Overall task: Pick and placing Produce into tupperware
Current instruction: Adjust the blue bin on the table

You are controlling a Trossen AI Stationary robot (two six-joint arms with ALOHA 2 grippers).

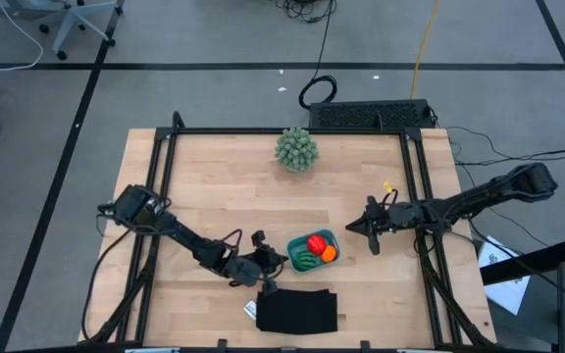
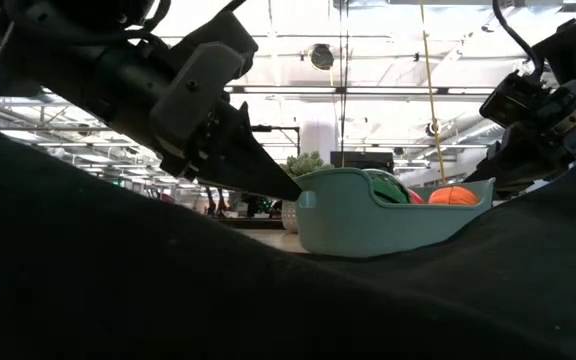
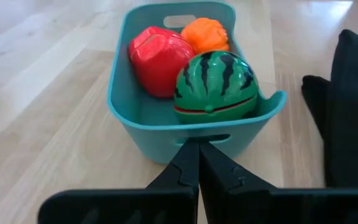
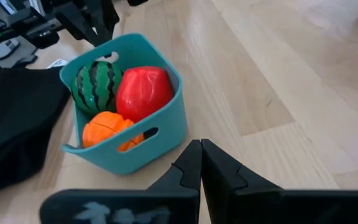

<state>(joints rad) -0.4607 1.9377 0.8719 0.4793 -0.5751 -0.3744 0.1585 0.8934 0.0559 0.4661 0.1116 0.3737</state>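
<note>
The teal tupperware [image 1: 313, 248] stands on the wooden table near its near edge. All three fruits lie inside it: the striped green melon [image 3: 216, 84], the red tomato [image 3: 160, 59] and the orange ball [image 3: 207, 34]. My left gripper [image 3: 199, 146] is shut and low, its tips right at the tupperware's left end wall. My right gripper [image 4: 200, 146] is shut too. It hovers to the right of the tupperware [image 4: 126, 146], a short gap away, and points toward it. My left gripper's shut fingertips stand level at the tupperware's left end wall [image 3: 197, 134], just below its handle slot, coming from the table's left. I cannot tell whether they touch the wall. The tupperware sits flat on the table.
A flat black rectangle [image 1: 297, 310] lies just nearer than the tupperware, with a white label [image 1: 250, 310] at its left edge; it fills the foreground of the low view. A spiky pale-green plant [image 1: 296, 149] stands at the far edge. Bare wood lies between.
</note>
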